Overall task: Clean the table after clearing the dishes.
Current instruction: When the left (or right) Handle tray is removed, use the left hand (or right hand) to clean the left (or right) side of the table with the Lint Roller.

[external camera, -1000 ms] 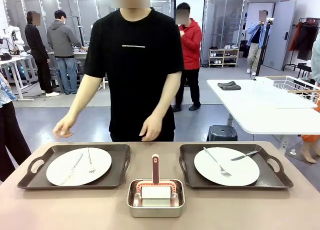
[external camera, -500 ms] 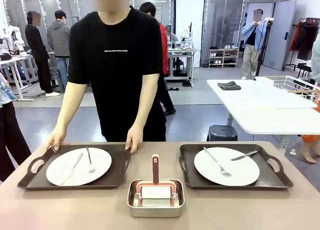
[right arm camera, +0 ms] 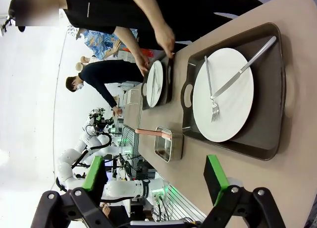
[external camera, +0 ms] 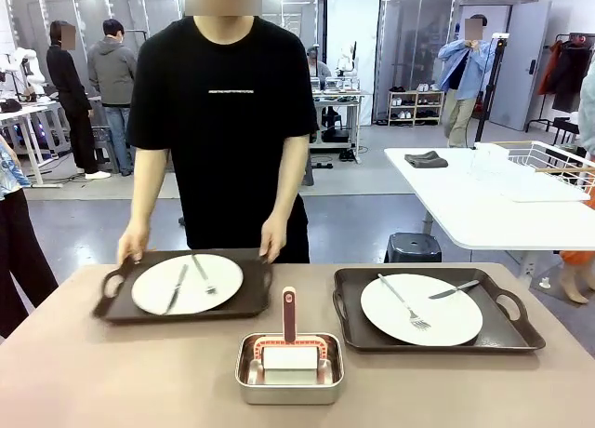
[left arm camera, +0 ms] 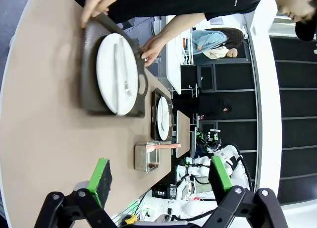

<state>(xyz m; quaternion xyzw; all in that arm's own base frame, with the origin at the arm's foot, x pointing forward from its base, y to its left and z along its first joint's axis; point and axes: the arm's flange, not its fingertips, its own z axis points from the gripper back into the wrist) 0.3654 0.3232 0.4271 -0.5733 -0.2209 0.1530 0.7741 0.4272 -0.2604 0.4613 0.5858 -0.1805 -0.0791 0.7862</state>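
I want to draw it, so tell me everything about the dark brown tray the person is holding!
The dark brown rectangular tray looks like plastic, with a raised rim and a cut-out handle at each short end. It carries a round white plate with a steel fork and a steel knife lying on it. The person grips its far corners with one hand and the other hand. It is at the beige table's far left; whether it has left the tabletop is hard to tell.
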